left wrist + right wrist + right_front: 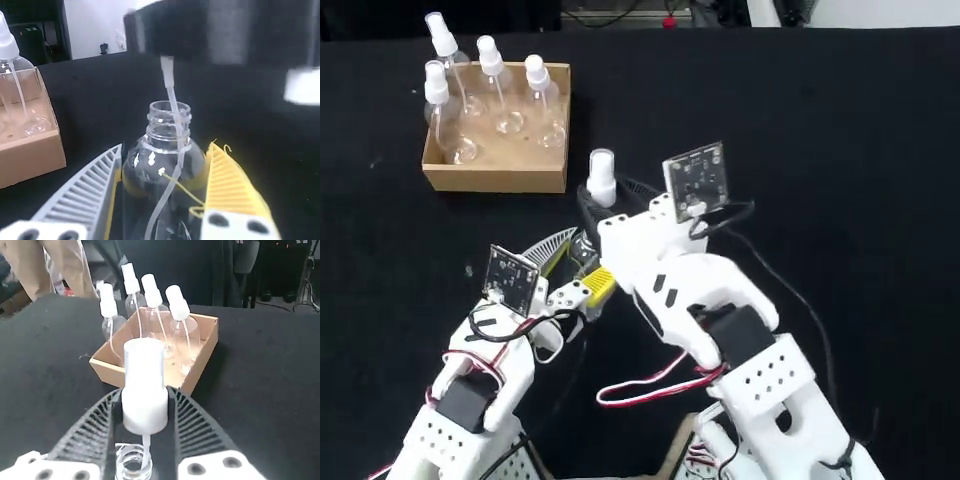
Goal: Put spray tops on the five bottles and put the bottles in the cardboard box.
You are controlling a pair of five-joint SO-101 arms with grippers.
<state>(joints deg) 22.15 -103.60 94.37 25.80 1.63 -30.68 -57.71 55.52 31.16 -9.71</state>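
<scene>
While above bottle [150, 167], spray top [144, 390] (unseated)

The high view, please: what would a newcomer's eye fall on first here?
Mid-table, the right gripper holds a white spray top just above the open neck of a clear bottle clamped in the left gripper, with its tube down inside. Toward the far left, four capped bottles stand in the cardboard box.

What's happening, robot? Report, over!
Left claw shut on the open bottle. Right claw shut on the spray top, tube in the neck, not seated. Four capped bottles stand in the cardboard box.
</scene>
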